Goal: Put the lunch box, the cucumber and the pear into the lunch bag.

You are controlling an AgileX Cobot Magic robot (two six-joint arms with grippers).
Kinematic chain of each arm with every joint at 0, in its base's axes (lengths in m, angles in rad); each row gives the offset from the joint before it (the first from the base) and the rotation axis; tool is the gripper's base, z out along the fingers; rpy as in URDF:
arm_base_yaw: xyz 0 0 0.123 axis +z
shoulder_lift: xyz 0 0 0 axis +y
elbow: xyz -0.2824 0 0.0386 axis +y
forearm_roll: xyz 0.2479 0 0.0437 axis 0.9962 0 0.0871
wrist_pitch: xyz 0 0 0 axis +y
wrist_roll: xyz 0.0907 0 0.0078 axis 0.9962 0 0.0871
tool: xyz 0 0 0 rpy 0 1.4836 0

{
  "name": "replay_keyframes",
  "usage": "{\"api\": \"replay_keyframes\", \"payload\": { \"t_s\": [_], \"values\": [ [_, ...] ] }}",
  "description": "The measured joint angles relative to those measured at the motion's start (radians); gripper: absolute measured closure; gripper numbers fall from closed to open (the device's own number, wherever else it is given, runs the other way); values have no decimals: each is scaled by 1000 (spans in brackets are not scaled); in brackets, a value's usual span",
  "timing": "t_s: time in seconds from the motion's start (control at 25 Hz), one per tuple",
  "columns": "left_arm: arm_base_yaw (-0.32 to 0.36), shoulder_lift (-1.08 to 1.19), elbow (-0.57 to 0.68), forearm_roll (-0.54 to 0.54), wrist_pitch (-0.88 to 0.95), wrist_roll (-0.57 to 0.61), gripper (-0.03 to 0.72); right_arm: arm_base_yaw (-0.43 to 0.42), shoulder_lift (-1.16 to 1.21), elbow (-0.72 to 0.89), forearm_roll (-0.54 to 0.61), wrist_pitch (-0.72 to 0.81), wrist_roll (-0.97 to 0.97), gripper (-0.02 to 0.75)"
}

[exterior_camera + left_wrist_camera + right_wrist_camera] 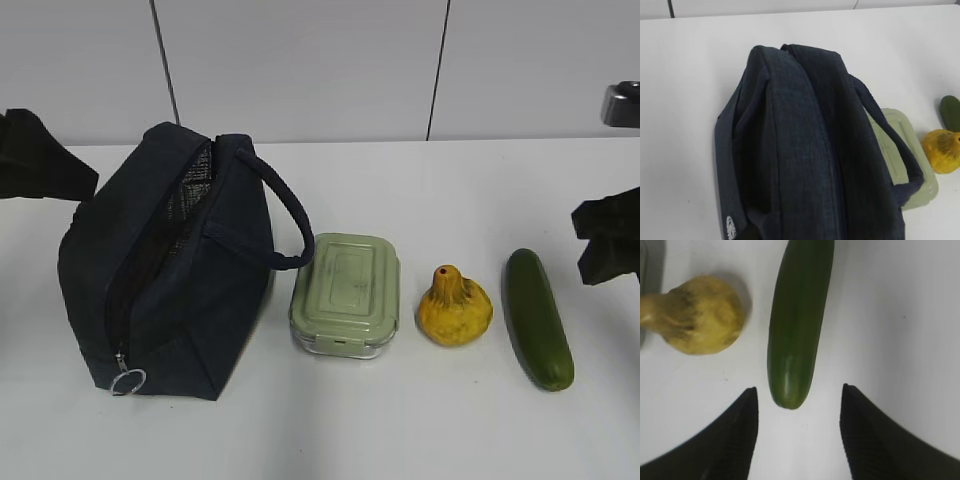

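The navy lunch bag (170,270) stands at the left, its ring pull (128,381) at the front bottom corner; a slit along the zipper shows dark mesh. It fills the left wrist view (805,150). To its right stand the green-lidded lunch box (346,292), the yellow pear (455,308) and the cucumber (538,318), all on the table. My left gripper (35,155) is a black shape at the left edge, just left of the bag's top; its fingers show. My right gripper (798,390) is open, above the table to the right of the cucumber (797,325). The pear (702,315) lies left of it.
The white table (450,190) runs back to a pale wall. The bag's strap handle (285,215) arches toward the lunch box. The lunch box (902,150), the pear (941,150) and the cucumber (951,112) show at the right edge of the left wrist view.
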Motion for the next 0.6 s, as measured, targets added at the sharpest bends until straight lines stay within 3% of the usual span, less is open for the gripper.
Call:
{"api": "replay_keyframes", "payload": {
  "t_s": [0.16,0.4,0.6],
  "values": [
    [1,0,-1,3,3,1,305,-5,165,-122,5,22,0,300],
    [1,0,-1,16,18,2,305,-5,345,-278,9,73,0,159],
    [1,0,-1,16,17,4,305,-5,450,-343,9,92,10,148]
  ]
}}
